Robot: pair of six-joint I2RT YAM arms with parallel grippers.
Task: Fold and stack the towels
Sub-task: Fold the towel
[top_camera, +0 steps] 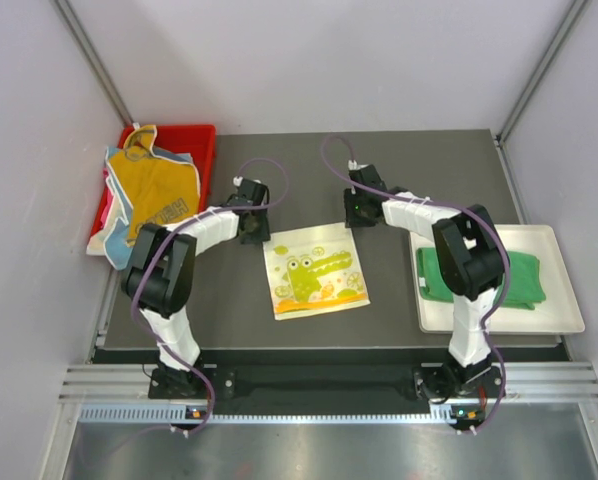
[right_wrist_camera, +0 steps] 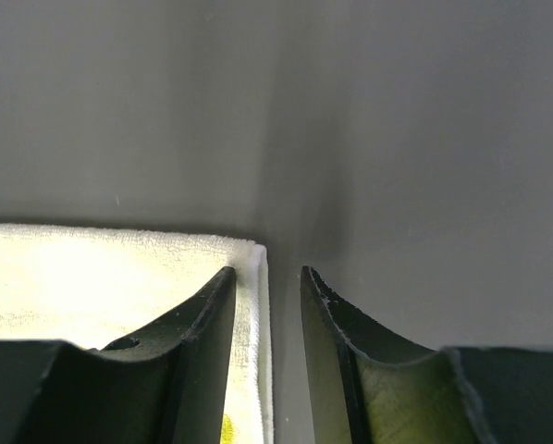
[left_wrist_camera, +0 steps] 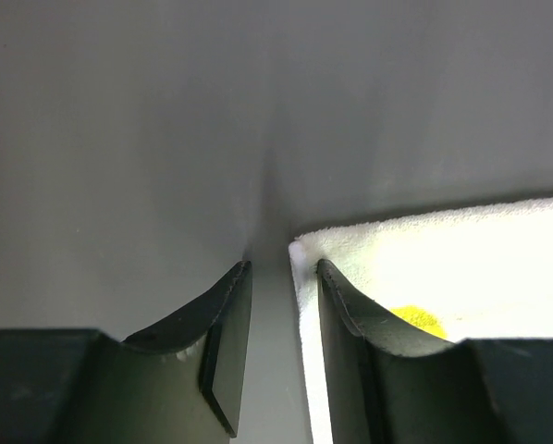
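Centre of the dark grey table [top_camera: 429,170]: square yellow pastel-patterned towel [top_camera: 314,270] with a green crocodile print, lying flat and folded in half, slightly skewed to the table edges. Left gripper [top_camera: 256,230] sits at its far-left corner, right gripper [top_camera: 357,218] at its far-right corner, both low over the surface. Left wrist view: the two dark fingers [left_wrist_camera: 226,324] are apart, bare table shows in the gap, and the white fleecy towel corner lies against the right-hand finger and runs under it; nothing clamped. Right wrist view mirrors that: fingers [right_wrist_camera: 337,333] apart, the towel corner lies just beside and under the left-hand finger, its edge reaches into the gap, the other finger is over bare table; no grip. Far left: red plastic bin [top_camera: 197,140] hanging partly off the table edge, with an orange-yellow lettered towel [top_camera: 159,195] draped over its near rim and a light blue cloth [top_camera: 114,215] showing beneath; can't make out its pattern at this size. Right side: white flat tray [top_camera: 564,315] holding a plain green towel [top_camera: 524,280], folded, partly hidden behind the right arm. Green towel is well apart from the yellow one.
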